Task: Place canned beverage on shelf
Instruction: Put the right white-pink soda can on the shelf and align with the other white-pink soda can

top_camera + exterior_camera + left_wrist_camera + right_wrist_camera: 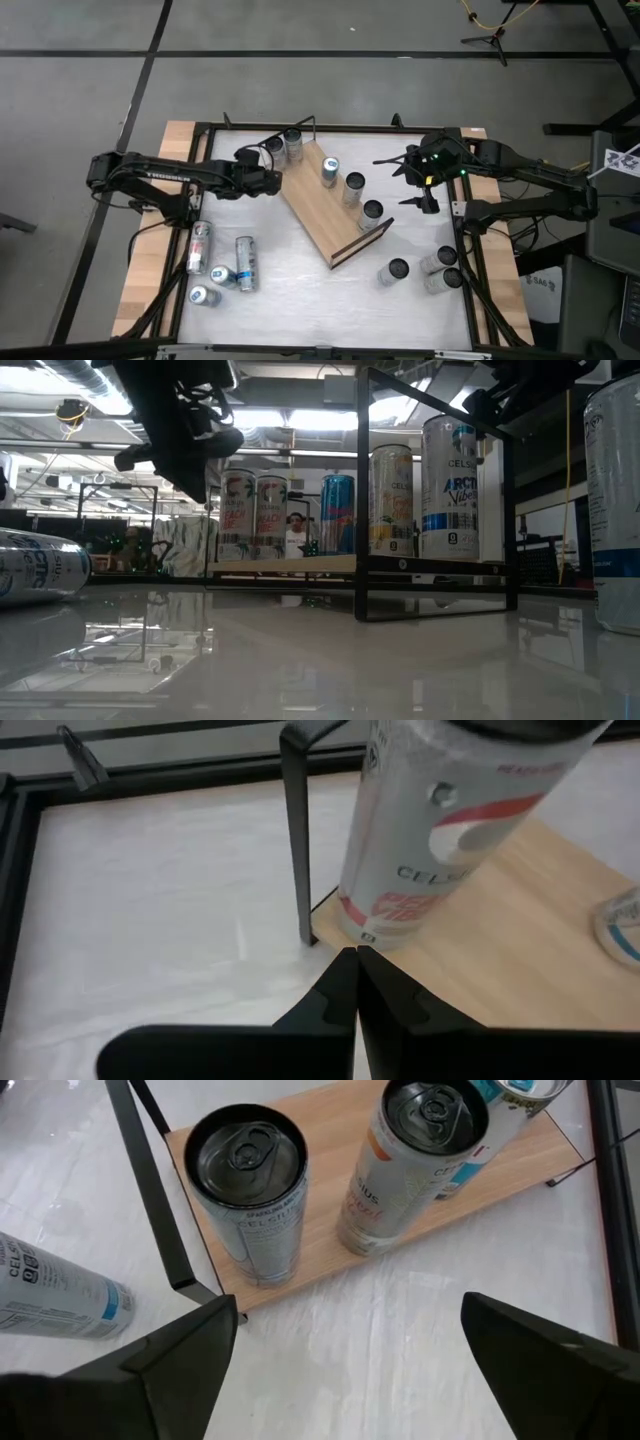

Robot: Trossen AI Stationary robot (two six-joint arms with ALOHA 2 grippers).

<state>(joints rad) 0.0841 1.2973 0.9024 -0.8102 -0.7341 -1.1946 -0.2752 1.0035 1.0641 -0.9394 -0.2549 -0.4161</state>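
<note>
Wooden shelf [330, 205] lies between closed left gripper [272, 183] and wide-open right gripper [418, 185].

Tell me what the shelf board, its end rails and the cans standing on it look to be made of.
Shelf board: looks like light wood or a wood-look laminate, matte, with faint straight grain. End rails: thin black bars, probably painted metal, with a slight sheen. Cans: apparently aluminium, with dark metallic tops, pull tabs and glossy printed sides.
</note>
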